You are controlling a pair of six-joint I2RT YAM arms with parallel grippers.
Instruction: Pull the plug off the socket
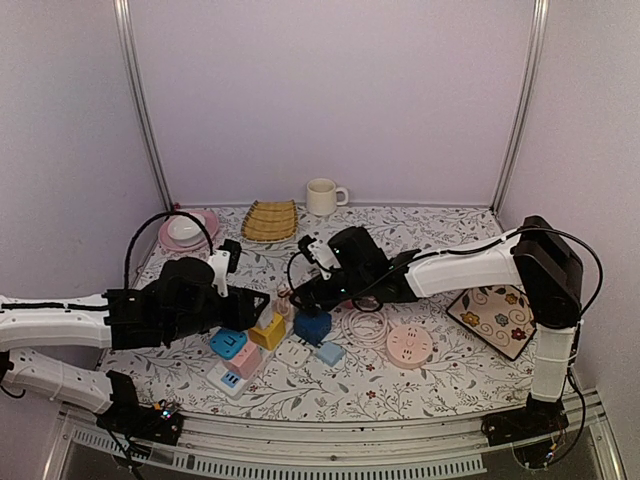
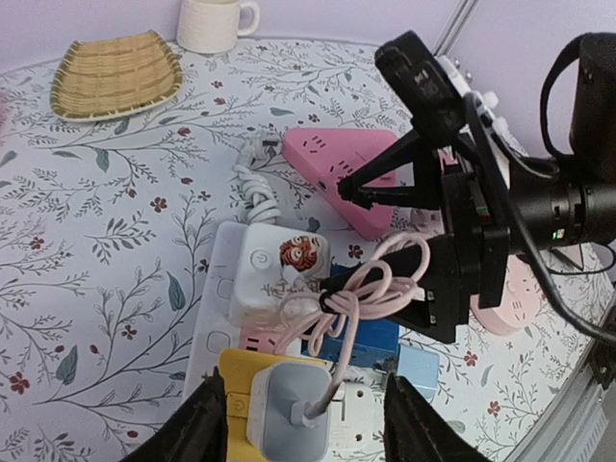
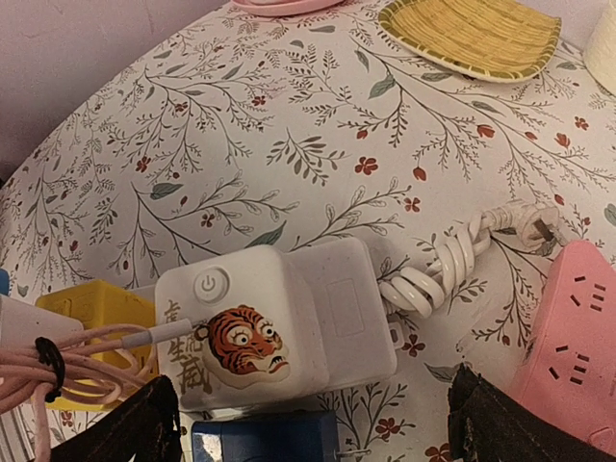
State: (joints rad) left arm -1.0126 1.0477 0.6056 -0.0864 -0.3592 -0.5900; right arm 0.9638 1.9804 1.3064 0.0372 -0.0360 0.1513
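A grey-white plug [image 2: 294,409] with a pink cable sits in the yellow socket cube [image 2: 236,385] on a white power strip [image 2: 217,308]. My left gripper [image 2: 308,423] is open, its fingers on either side of the plug and apart from it. The pink cable bundle [image 2: 356,294] lies against one finger of my right gripper [image 1: 298,297]. My right gripper [image 3: 322,433] is open wide above the white cube socket with a tiger sticker [image 3: 260,327]. In the top view my left gripper [image 1: 262,303] hovers over the yellow cube [image 1: 268,331].
A blue cube [image 1: 312,326], a light blue block [image 1: 330,353], a round pink socket [image 1: 409,345] and a pink power strip [image 2: 332,168] crowd the middle. A coiled white cord [image 3: 452,265] lies beside the tiger cube. A cup [image 1: 322,196], basket [image 1: 271,220], pink plate [image 1: 185,232] and flowered tile [image 1: 497,318] stand around.
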